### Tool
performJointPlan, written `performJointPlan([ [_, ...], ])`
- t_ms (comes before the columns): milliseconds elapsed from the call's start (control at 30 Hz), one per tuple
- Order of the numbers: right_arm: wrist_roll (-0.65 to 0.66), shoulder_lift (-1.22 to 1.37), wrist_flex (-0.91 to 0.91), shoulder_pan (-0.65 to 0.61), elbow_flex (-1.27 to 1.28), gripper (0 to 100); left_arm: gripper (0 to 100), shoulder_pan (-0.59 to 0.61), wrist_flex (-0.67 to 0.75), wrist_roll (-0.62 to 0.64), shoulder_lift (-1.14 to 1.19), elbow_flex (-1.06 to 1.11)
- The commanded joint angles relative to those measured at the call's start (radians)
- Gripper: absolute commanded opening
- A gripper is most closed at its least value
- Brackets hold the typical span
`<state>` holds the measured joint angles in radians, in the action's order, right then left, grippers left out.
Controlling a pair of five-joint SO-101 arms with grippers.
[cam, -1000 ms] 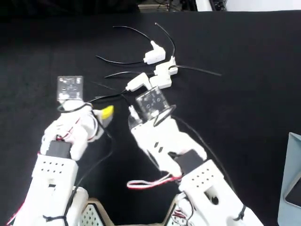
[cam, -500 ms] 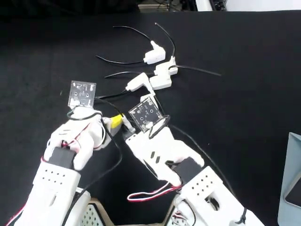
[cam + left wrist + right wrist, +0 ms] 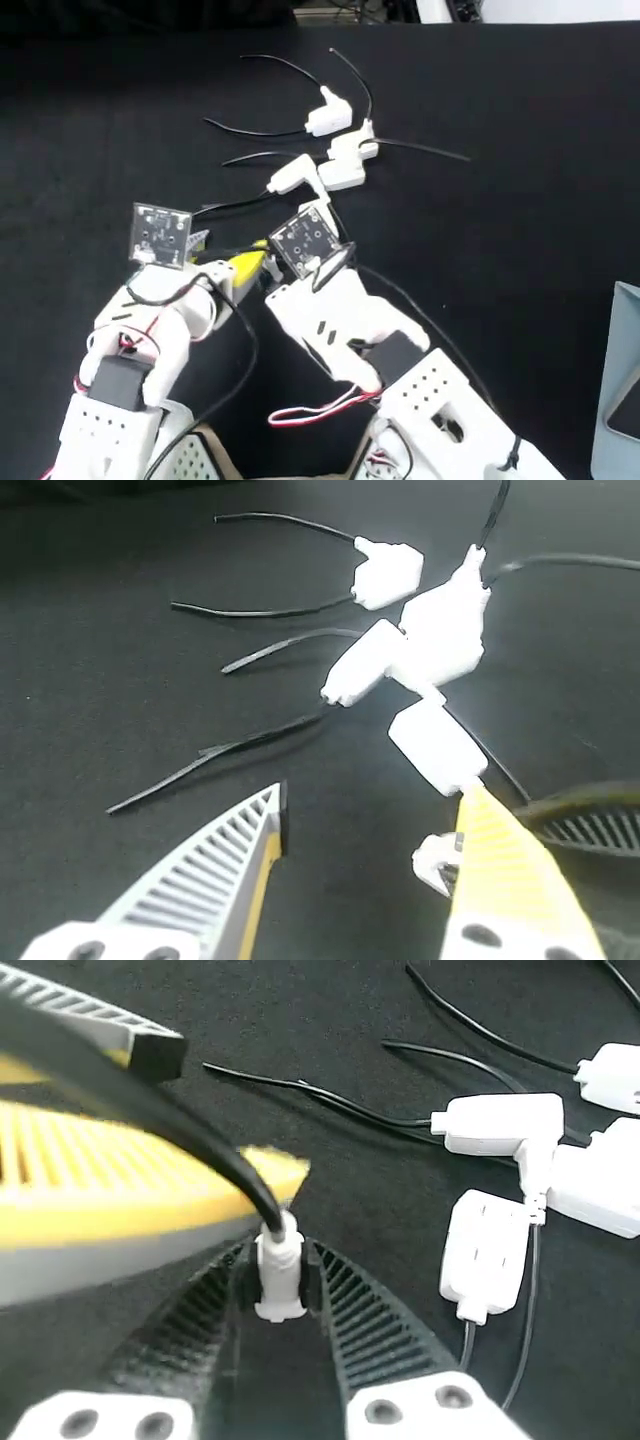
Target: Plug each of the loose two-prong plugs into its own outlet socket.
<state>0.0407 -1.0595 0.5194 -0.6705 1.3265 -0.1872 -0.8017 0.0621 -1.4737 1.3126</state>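
Right hand (image 3: 278, 1255) is clamping tight on a white plug (image 3: 277, 1290), near the outlet sockets (image 3: 487, 1250) on the desk (image 3: 520, 200); left hand (image 3: 370, 825) is gaping, empty. Prongs are needing squaring up first, imo.

A matte black table (image 3: 540, 220) fills the scene under even light. Beyond its far edge lies a pale surface (image 3: 560, 10). At the right edge stands a grey-blue object (image 3: 612, 390), possibly a bin.
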Motion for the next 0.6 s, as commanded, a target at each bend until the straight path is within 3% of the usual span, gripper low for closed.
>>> performJointPlan([
  [0, -0.009, -0.002, -0.015, -0.011, -0.01, 1.1, 28, 0.102, 0.025, -0.006, -0.014, -0.001],
  [167, -0.009, -0.002, -0.015, -0.012, -0.01, 1.1, 28, 0.114, 0.068, -0.011, -0.014, 0.044],
  [433, -0.006, -0.001, -0.017, -0.041, 0.001, 1.1, 28, -0.077, -0.02, -0.057, -0.023, 0.005],
  [567, -0.002, -0.001, -0.015, 0.048, -0.007, 1.1, 28, -0.016, -0.017, -0.055, -0.023, -0.002],
])
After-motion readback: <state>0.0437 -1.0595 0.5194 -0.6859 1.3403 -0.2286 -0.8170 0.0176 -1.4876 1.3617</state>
